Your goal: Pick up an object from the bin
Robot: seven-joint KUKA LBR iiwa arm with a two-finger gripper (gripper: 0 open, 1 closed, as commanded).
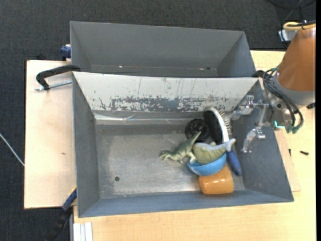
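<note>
My gripper (241,130) hangs over the bin's right sloping wall, open, with nothing between its two metal fingers. Just left of it a black brush with white bristles (216,125) stands on edge. Below the gripper the brush's blue handle lies near the wall. A blue bowl (206,166) holds an olive-green lump (207,152). An orange block (216,183) lies in the front right corner. A green toy dinosaur (179,152) stands left of the bowl.
All the things are crowded into the bin's right part. The left half of the floor is bare metal. The arm with its orange cover comes in over the right rim.
</note>
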